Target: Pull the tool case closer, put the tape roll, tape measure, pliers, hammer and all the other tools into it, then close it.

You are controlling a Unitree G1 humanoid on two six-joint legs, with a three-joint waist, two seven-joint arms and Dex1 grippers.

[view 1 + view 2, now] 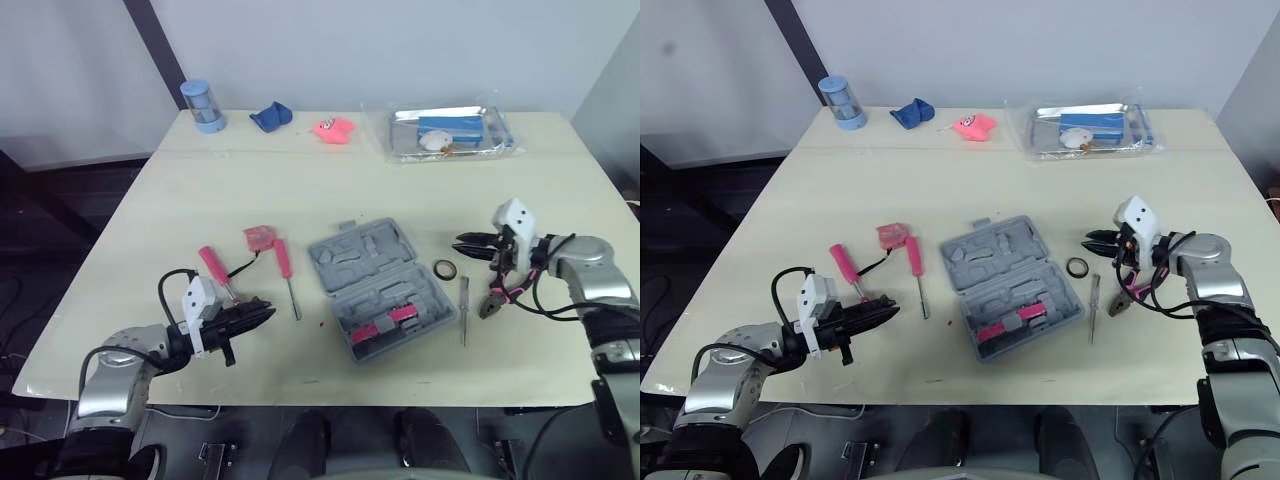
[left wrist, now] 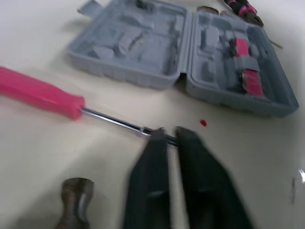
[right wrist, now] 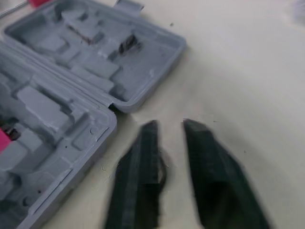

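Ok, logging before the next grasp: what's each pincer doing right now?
Left pincer: slightly open, holding nothing.
Right pincer: open, holding nothing.

The tool case [image 1: 365, 255] is grey with pink inserts. The screwdriver [image 1: 283, 256] has a pink handle, the tape roll [image 1: 444, 269] is black, the table [image 1: 180, 190] cream, the cup [image 1: 203, 106] blue.

Pretty standard look here: left arm [image 1: 118, 372] and right arm [image 1: 592, 268] are rounded silver-grey shells, a white boxy block [image 1: 198, 298] on each wrist, loose black cables [image 1: 162, 284] looping out. Left hand [image 1: 262, 315] and right hand [image 1: 466, 246] are all black, tapered.
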